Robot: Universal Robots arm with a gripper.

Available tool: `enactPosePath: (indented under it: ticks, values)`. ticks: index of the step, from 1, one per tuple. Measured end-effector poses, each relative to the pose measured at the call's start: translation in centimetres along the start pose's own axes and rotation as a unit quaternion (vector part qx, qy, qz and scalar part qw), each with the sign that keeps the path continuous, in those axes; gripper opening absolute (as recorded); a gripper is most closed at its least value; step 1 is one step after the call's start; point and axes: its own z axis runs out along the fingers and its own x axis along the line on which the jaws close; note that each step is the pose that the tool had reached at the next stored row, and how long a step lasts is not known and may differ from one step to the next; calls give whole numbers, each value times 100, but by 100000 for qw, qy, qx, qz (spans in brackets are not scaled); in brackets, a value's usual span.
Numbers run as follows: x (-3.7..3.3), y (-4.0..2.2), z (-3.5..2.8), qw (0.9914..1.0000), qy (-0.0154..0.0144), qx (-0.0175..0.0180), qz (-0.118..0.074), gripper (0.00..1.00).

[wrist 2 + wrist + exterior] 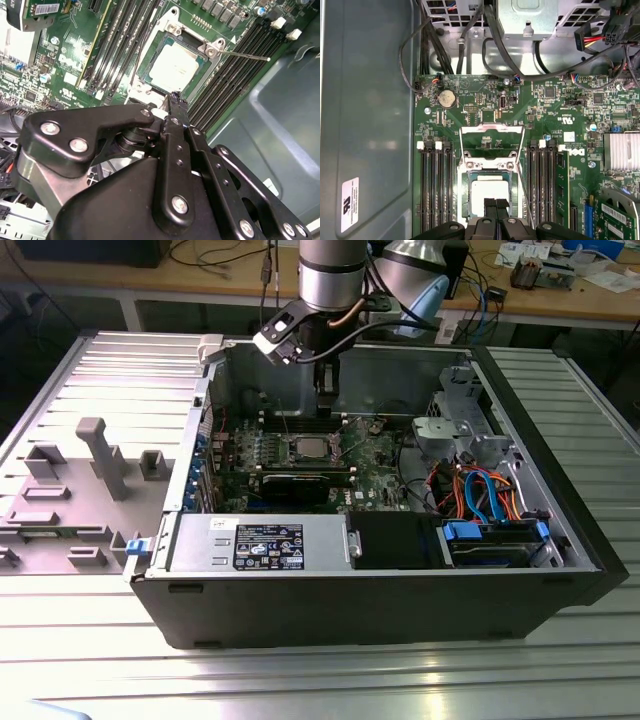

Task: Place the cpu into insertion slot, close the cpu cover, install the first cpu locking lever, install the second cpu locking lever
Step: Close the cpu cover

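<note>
Gripper (496, 206): your fingers are pressed together, holding nothing, poised over the socket's edge.
Chip (487, 191): you see it seated flat in the socket (465, 195) on the green board (560, 130).
Cover (492, 129): raised open beside the socket.

In the exterior view the case (380, 615) lies open upward on the worktop (300, 680), so the clear way in is straight down at frame centre. There the tool (327, 415) hangs, tips together, above the cpu (309, 449). Just below it in the frame the black graphics card (300, 483) bars a low approach, and the power supply (262, 543) fills the lower left. At the exterior view's right the drive cage (462, 430) and a tangle of cables (480, 490) crowd that side. In the first wrist view memory slots (436, 190) flank the insertion slot (464, 200) on both sides. The cpu cover (492, 131) is swung off it, leaving the chip's top bare. In the second wrist view a thin lever (245, 55) juts out beside the socket.
</note>
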Motion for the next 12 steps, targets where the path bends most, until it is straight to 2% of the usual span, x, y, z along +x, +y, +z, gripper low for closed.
enactPosePath:
  ticks: [12]
  values:
    - [0, 61, 2, 100000, 0, -1, 1, 11]
